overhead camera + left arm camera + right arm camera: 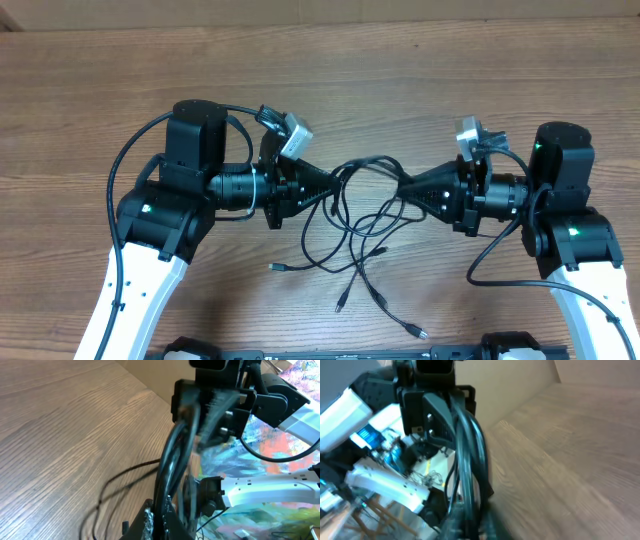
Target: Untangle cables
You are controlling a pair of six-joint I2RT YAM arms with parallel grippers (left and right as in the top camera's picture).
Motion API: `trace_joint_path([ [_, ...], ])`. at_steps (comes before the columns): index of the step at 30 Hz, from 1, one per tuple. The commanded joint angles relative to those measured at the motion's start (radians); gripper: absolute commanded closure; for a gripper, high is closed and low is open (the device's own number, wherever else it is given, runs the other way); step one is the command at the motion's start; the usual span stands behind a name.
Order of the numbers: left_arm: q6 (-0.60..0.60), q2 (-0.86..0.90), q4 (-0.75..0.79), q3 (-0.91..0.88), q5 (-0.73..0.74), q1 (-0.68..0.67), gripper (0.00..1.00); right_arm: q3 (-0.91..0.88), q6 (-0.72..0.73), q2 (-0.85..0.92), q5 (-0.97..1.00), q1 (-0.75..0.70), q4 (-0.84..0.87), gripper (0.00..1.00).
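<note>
Seen from above, two black-and-white robot arms point(160, 215) face each other over a brown wood-grain table point(400, 70). Their grippers point inward and sit close together.

The left gripper point(333, 180) is clenched on the cables point(358, 222). Its jaws meet in a narrow tip, and black cord runs out of it. The right gripper point(402, 188) also touches the cords. Whether it is grasping them or released cannot be told, and its own wrist view is blurred.

The cables are a loose tangle of thin black cords. They are bunched between the two grippers and spill down toward the near edge of the table, with loops crossing one another below the grippers. Several loose ends with small plugs point(339, 306) hang apart above the wood: one to the left, some in the middle, and one farthest right and nearest the edge.

In the left wrist view, several strands run from the left gripper up to the right one, lifted off the table. A thin loop hangs in the air beside them.
</note>
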Motion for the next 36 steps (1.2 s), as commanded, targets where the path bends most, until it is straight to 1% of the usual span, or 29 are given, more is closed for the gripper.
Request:
trace_joint_path([
  [1, 0.01, -0.002, 0.005, 0.014, 0.026, -0.001, 0.96, 0.014, -0.001, -0.005, -0.021, -0.002, 0.007, 0.23],
  [2, 0.017, -0.002, 0.005, 0.014, 0.026, -0.001, 0.96, 0.014, -0.001, -0.005, -0.021, -0.002, 0.007, 0.06],
  [3, 0.024, -0.002, 0.004, 0.014, 0.026, -0.001, 0.96, 0.014, -0.001, -0.005, -0.021, -0.002, 0.007, 0.0],
  [8, 0.023, -0.002, 0.004, 0.014, -0.006, -0.001, 0.96, 0.014, -0.001, -0.005, -0.022, -0.002, 0.007, 0.0],
  [14, 0.022, -0.002, -0.009, 0.014, -0.103, -0.001, 0.96, 0.014, 0.007, -0.005, -0.021, -0.002, 0.001, 0.0],
  [18, 0.019, -0.002, -0.03, 0.014, -0.167, -0.001, 0.96, 0.014, 0.111, -0.005, -0.021, -0.002, 0.0, 0.0],
  [21, 0.019, -0.002, -0.029, 0.014, -0.167, -0.001, 0.96, 0.014, 0.286, -0.005, -0.023, -0.001, 0.0, 0.0],
  [22, 0.019, -0.002, -0.029, 0.014, -0.164, -0.001, 0.96, 0.014, 0.323, -0.005, -0.023, -0.001, -0.001, 0.0],
  [23, 0.019, -0.002, -0.027, 0.014, -0.15, -0.002, 0.96, 0.014, 0.404, -0.005, -0.023, -0.001, -0.001, 0.0],
  [25, 0.019, -0.002, -0.021, 0.014, -0.132, -0.003, 0.96, 0.014, 0.456, -0.005, -0.023, -0.001, -0.001, 0.0],
  [30, 0.019, -0.002, -0.018, 0.014, -0.129, -0.003, 0.96, 0.014, 0.47, -0.005, -0.03, 0.018, 0.0, 0.0],
  [33, 0.019, -0.002, -0.006, 0.014, -0.129, -0.023, 0.96, 0.014, 0.47, -0.005, -0.019, 0.055, 0.001, 0.0],
  [36, -0.002, -0.002, 0.02, 0.014, -0.13, -0.044, 0.96, 0.014, 0.471, -0.005, 0.03, 0.086, 0.0, 0.05],
])
